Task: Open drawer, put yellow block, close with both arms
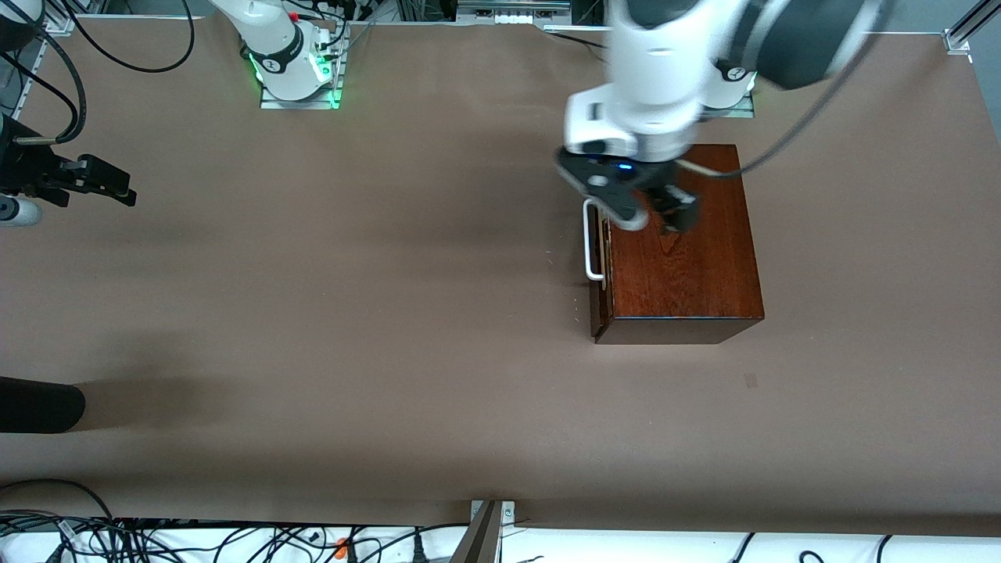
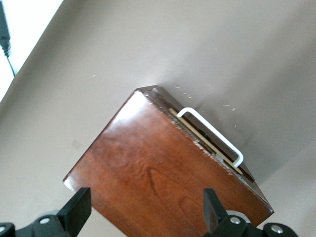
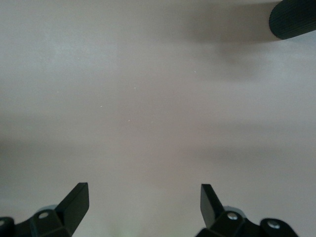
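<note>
The dark mahogany box [image 1: 688, 266] stands toward the left arm's end of the table. Its drawer [image 1: 600, 301] sits almost fully in, white loop handle [image 1: 592, 238] facing the right arm's end. In the left wrist view a thin pale strip shows by the handle [image 2: 212, 131] along the box [image 2: 158, 168]. My left gripper [image 1: 655, 211] [image 2: 145, 207] hangs open high above the box top, close to the handle edge, holding nothing. My right gripper [image 1: 117, 188] [image 3: 144, 200] is open over bare table at the right arm's end. The yellow block is out of view.
A black rounded object [image 1: 39, 405] [image 3: 294, 17] juts onto the table at the right arm's end, nearer the front camera. Cables [image 1: 156, 539] and a metal post [image 1: 485, 532] line the front edge. The brown tabletop [image 1: 352, 274] spreads wide between the grippers.
</note>
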{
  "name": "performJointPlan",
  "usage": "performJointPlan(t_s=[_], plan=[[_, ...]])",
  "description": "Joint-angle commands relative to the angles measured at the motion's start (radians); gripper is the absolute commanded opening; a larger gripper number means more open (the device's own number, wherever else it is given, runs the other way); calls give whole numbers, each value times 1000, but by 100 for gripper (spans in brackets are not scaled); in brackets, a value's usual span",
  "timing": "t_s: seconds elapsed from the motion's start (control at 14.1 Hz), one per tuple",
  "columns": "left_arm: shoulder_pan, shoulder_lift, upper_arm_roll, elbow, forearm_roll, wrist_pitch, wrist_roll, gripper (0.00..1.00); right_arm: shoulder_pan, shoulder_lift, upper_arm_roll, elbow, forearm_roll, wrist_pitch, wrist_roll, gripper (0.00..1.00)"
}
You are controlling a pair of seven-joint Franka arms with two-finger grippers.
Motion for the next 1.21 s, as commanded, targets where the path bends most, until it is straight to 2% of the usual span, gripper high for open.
performJointPlan(t_s=[0.0, 0.21, 0.43, 0.71, 0.92, 1.14], plan=[[100, -64, -7, -16, -59, -38, -106, 100, -14, 12, 8, 28, 15, -21, -7, 100], [130, -85, 28, -16, -95, -124, -188, 100, -14, 12, 8, 28, 15, -21, -7, 100], [140, -142, 179, -48, -207, -124, -188, 100, -14, 12, 8, 28, 15, -23, -7, 100], [138, -242, 336, -181, -293, -83, -185, 100, -14, 12, 8, 27, 15, -33, -7, 100], [138, -303, 382, -288, -301, -31, -187, 100, -14, 12, 8, 27, 15, -35, -9, 100], [138, -381, 385, -417, -303, 70, -187, 100, -14, 12, 8, 27, 27, -35, -9, 100]])
